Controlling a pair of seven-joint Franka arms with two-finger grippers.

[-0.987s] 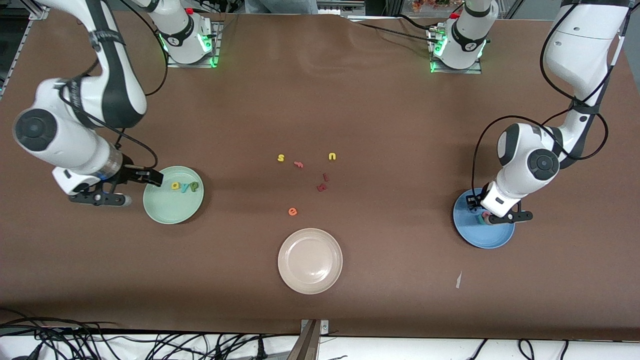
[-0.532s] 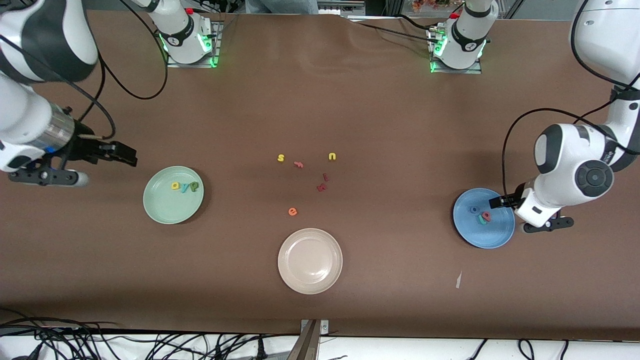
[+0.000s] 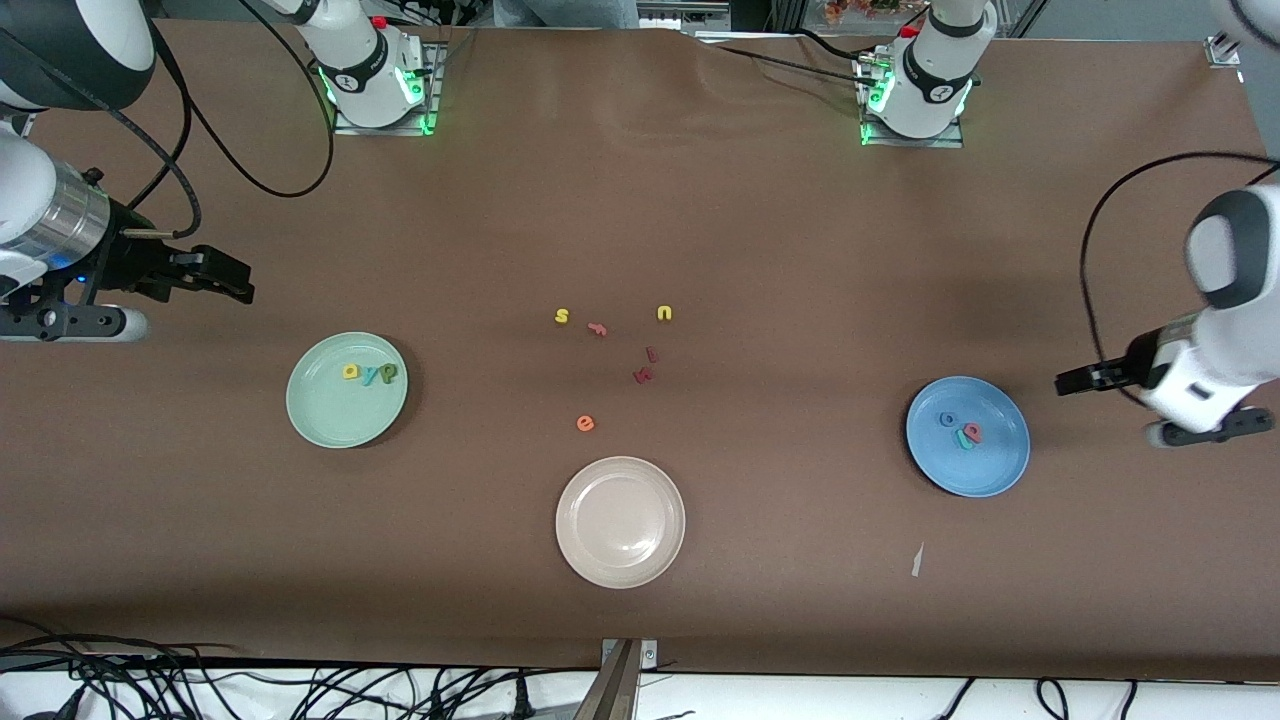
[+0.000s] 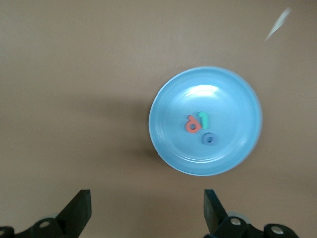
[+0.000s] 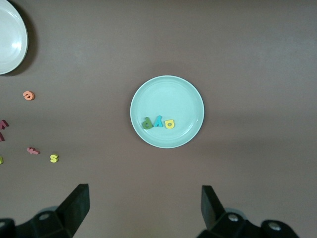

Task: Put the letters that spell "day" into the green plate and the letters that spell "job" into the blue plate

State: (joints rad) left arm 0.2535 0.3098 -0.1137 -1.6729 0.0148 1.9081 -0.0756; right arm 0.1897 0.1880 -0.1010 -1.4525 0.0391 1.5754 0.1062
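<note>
The letters that spell "day" (image 3: 369,373) already lie in the green plate (image 3: 330,415) and the "job" letters (image 3: 961,428) in the blue plate (image 3: 990,470), so your left gripper (image 3: 1075,382) and right gripper (image 3: 235,280), fingers spread and empty, hang just outside their plates.

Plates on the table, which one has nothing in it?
The beige plate, the one nearest the front camera. The green plate holds three letters and the blue plate holds three more.

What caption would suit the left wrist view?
Open left gripper above the table, looking down on the blue plate holding three foam letters.
</note>
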